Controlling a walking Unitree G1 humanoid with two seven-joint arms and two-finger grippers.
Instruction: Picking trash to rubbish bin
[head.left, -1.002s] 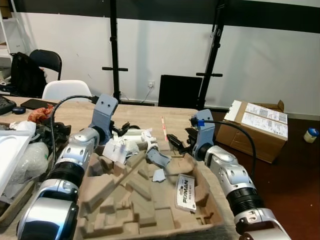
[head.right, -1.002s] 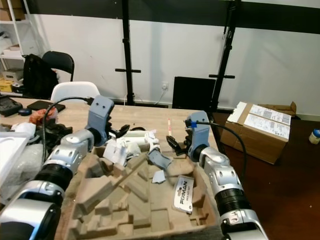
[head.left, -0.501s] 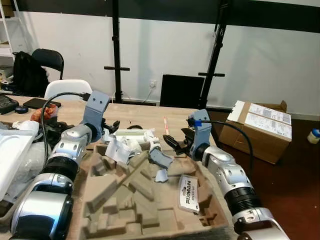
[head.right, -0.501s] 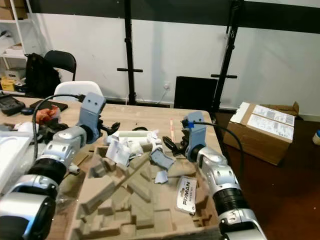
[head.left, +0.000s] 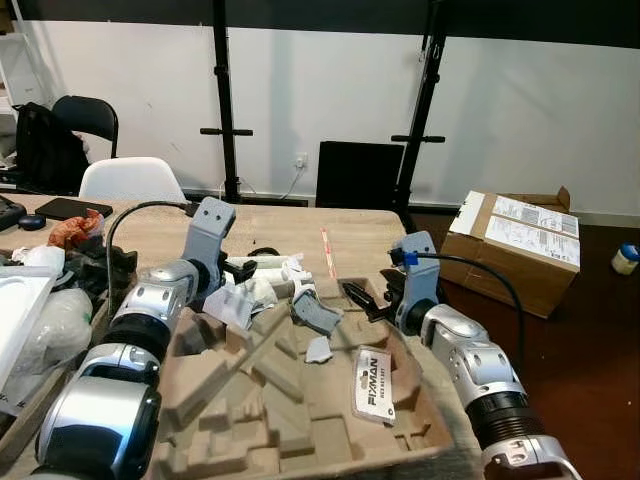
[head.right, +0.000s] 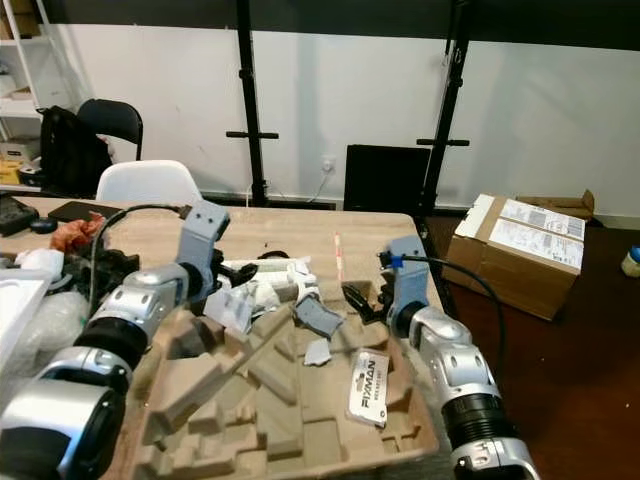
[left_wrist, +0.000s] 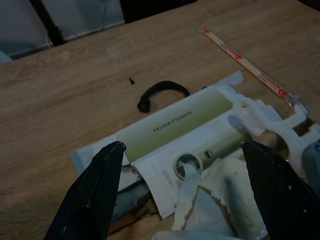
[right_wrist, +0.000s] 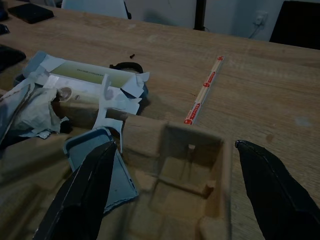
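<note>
- Two grippers are held wide open and empty: left gripper (left_wrist: 182, 150), right gripper (right_wrist: 170, 150).
- Crumpled white packaging (head.left: 262, 285) lies on the table (head.left: 290, 232), at the cardboard tray's (head.left: 300, 400) far edge.
- It is judged nearer the left gripper, just ahead of the fingers, its long axis crosswise between them.

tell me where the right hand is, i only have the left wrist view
Observer: The right hand is open over the far right corner of the moulded pulp tray, touching none of the trash.
Operator: whats nearest to it
Observer: A grey plastic piece lying at the tray's far edge, just to that hand's left.
Operator: anything on the floor that side
Observer: A cardboard box stands on the floor to the right of the table.
</note>
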